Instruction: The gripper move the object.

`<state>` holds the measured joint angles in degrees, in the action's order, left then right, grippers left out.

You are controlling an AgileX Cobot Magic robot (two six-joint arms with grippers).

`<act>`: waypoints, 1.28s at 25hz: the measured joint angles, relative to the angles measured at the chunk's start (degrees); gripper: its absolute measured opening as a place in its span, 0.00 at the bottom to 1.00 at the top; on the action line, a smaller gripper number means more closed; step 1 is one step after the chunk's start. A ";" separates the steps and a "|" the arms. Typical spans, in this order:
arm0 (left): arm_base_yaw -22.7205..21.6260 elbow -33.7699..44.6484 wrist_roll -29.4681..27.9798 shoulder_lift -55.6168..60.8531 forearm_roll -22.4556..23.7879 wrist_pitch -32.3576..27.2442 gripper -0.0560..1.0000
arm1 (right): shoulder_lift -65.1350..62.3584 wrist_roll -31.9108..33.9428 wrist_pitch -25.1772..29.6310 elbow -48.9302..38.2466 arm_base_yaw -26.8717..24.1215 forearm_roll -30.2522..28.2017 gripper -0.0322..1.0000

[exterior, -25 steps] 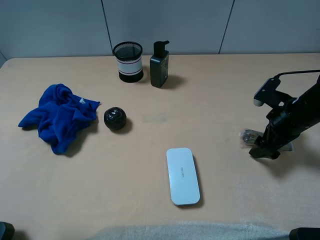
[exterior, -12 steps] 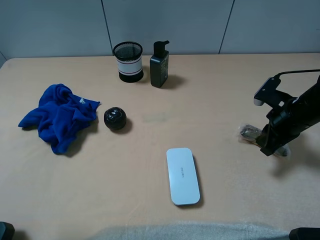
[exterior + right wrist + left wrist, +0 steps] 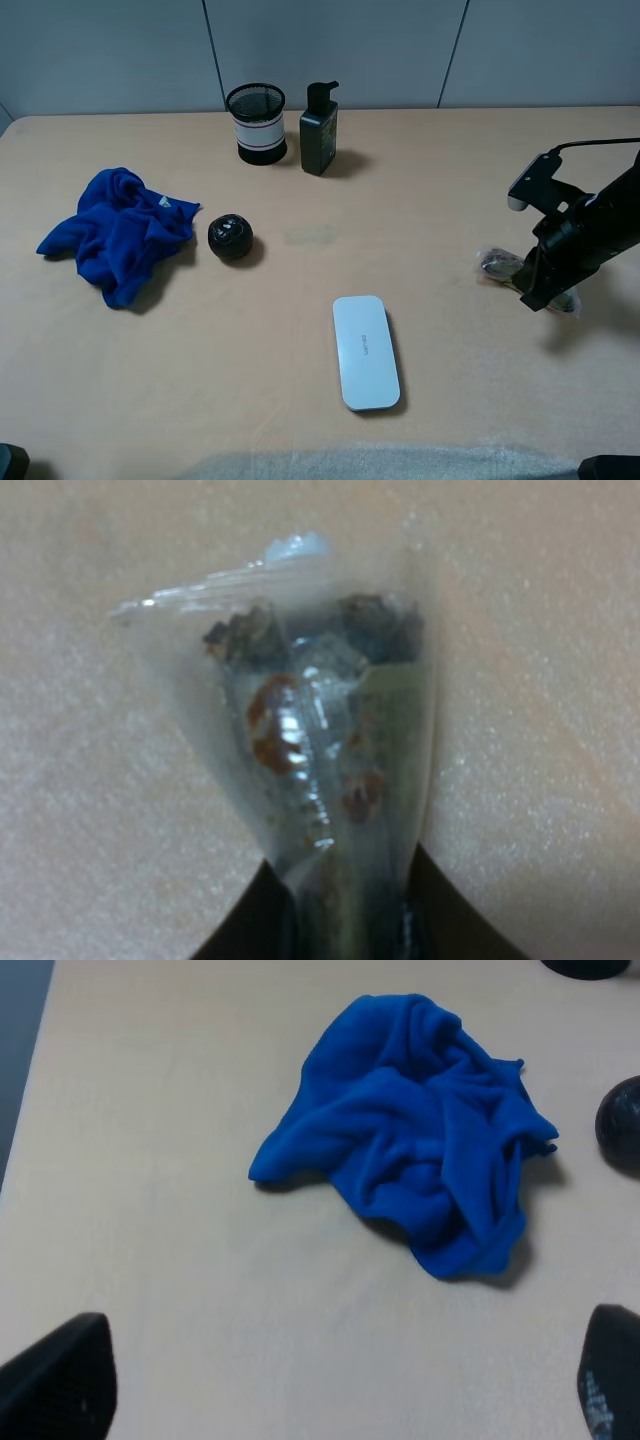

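The packet [image 3: 498, 266] [image 3: 322, 742] was found at the right side of the table [image 3: 440, 200], about midway between its near and far edges. It was a small crinkled clear wrapper with dark brown and olive contents. Its middle was pinched between the two dark fingers of the right gripper [image 3: 538, 297] [image 3: 345, 930], which were closed tight on the plastic. One end pointed left from the gripper in the high view. Whether the packet rested on the table surface or was held just off it could not be determined.

The right arm reached in from the right edge, tilted down toward the table, with a cable running off behind it.

A flat white case [image 3: 365, 351] lay left of the packet and nearer, well apart from it. A black ball [image 3: 230, 237] [image 3: 622, 1125] sat farther left, just beside a crumpled blue cloth [image 3: 116, 232] [image 3: 412, 1155]. Toward the far edge, a black mesh cup [image 3: 256, 123] with a white band and a dark pump bottle [image 3: 319, 129] stood upright side by side, close together.

The left gripper [image 3: 335, 1385] was over the left part of the table, near the cloth; its fingertips [image 3: 62, 1380] stood wide apart with nothing between them.
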<state>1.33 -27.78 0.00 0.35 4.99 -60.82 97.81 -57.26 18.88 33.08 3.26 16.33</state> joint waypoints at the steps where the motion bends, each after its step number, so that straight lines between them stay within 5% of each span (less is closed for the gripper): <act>1: 0.00 0.00 0.00 0.00 0.00 0.00 0.93 | 0.00 0.00 0.00 0.00 0.00 0.00 0.13; 16: 0.00 0.00 0.00 0.00 0.00 0.00 0.93 | -4.93 5.69 2.71 0.00 0.00 0.00 0.13; 32: 0.00 0.00 0.00 0.00 0.00 0.00 0.93 | -7.60 27.92 26.36 12.23 0.00 -0.23 0.13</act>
<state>1.33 -27.78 0.00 0.35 4.99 -60.82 90.21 -29.34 45.24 45.31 3.26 16.10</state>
